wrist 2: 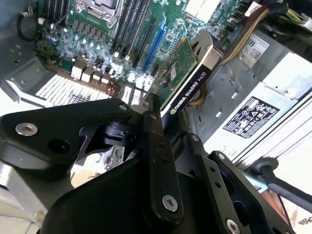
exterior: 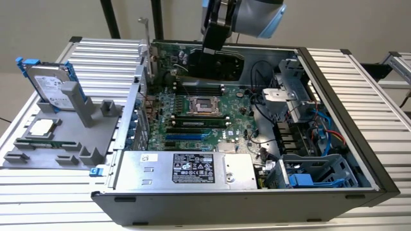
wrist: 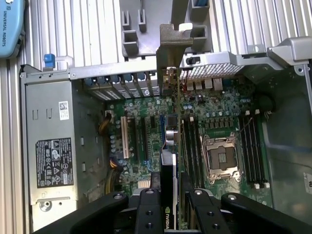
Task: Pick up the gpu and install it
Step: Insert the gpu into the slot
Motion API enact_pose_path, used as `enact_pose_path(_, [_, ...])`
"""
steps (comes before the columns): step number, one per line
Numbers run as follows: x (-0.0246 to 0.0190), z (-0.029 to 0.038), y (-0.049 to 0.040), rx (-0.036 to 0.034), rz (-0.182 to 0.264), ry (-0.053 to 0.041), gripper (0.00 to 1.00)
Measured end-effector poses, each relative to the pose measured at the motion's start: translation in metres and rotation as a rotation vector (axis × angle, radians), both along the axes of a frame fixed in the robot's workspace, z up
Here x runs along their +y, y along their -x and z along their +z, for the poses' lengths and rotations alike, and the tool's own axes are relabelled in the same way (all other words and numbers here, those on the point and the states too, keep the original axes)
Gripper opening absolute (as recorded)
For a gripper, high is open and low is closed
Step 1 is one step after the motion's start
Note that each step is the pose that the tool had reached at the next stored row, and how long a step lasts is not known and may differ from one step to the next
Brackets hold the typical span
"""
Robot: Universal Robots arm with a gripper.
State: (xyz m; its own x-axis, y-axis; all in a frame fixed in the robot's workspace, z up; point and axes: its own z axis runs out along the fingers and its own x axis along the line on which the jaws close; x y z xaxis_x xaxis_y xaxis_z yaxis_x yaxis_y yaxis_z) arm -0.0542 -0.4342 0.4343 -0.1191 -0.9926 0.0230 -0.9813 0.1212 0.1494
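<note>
The gpu (exterior: 222,65) is a green card with a black cooler block and a silver end bracket (exterior: 145,36). It hangs upright over the far part of the motherboard (exterior: 192,120) inside the open computer case. My gripper (exterior: 212,50) is shut on its upper edge. In the first wrist view the gpu (wrist: 170,141) shows edge-on between my gripper's (wrist: 171,195) black fingers, above the expansion slots. Its bracket (wrist: 173,53) reaches the case's rear wall. In the second wrist view the gpu (wrist 2: 187,80) juts out from my gripper (wrist 2: 161,119).
A grey parts holder (exterior: 64,139) on the exterior view's left carries a silver hard drive with blue rails (exterior: 50,84) and a processor chip (exterior: 42,127). In the case are the power supply (exterior: 186,168), the processor socket (exterior: 205,103), cables (exterior: 321,134) and a blue drive cage (exterior: 314,175).
</note>
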Motion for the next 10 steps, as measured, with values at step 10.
enact_pose_path(10, [0.0000,-0.0018,-0.0027,0.0000,0.000,0.0000,0.00])
